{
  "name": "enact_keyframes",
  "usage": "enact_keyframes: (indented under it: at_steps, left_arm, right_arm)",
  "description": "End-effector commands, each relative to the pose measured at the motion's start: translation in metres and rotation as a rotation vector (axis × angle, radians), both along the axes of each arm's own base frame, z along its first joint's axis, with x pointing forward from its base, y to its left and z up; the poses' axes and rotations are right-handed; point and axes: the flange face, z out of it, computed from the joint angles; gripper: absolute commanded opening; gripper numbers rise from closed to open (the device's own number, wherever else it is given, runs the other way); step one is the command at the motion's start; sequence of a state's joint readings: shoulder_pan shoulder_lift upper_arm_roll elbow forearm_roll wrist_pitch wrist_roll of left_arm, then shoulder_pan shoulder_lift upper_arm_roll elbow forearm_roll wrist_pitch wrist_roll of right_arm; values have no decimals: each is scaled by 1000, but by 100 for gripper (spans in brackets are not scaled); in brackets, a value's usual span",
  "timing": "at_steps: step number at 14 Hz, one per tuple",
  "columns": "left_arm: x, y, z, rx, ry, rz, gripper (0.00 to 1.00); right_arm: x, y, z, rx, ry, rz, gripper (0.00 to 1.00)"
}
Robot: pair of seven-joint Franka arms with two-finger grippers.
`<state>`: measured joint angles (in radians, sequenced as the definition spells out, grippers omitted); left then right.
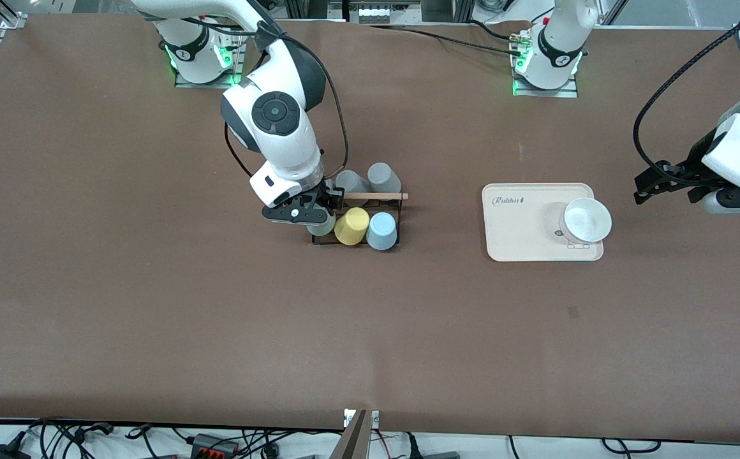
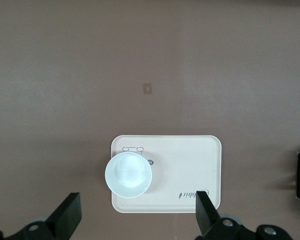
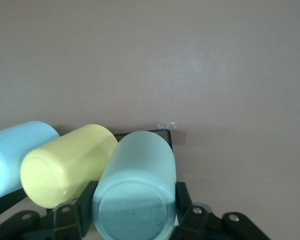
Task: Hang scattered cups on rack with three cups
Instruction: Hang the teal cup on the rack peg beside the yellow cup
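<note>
I had the right gripper (image 1: 319, 213) at the rack (image 1: 402, 203), its fingers (image 3: 85, 202) clamped on either side of the sage green cup (image 3: 137, 192). That cup sat tilted on the rack's row nearer the front camera, at the end toward the right arm's side of the table; its closed base faced the wrist camera and its long axis ran away from it, down toward the table. In the front view only a sliver of it showed under the gripper, at about nine o'clock from the yellow cup (image 1: 351, 226).

Just beside it came the yellow cup and then the light blue cup (image 1: 382, 231), both tilted the same way. Two grey cups (image 1: 379, 177) occupied the row farther from the front camera, past the wooden rod (image 1: 376, 196).

Well apart, toward the left arm's end, a white bowl (image 1: 587, 220) stood on the beige tray (image 1: 517, 223). My left gripper (image 1: 660, 185) waited in the air near the tray, fingers (image 2: 67, 215) spread wide and holding nothing.
</note>
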<state>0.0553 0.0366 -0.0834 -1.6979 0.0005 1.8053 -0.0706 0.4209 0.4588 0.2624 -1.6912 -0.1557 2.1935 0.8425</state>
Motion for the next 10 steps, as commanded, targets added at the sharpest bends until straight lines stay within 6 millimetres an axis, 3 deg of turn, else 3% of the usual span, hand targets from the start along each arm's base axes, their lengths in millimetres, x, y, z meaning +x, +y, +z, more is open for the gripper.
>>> enact_keyframes:
  at_steps: [1,7,10]
  left_arm:
    - [-11,-1,8,1,3,-7,100]
    - [-9,-4,15,2,-14,-12,100]
    - [-8,-8,15,3,-18,-20,100]
  right_arm:
    - [-4,3,-10,-7,0,17,10]
    - [-4,1,-29,-27,-7,38,11]
    - [-3,2,-29,-20,-10,34,29]
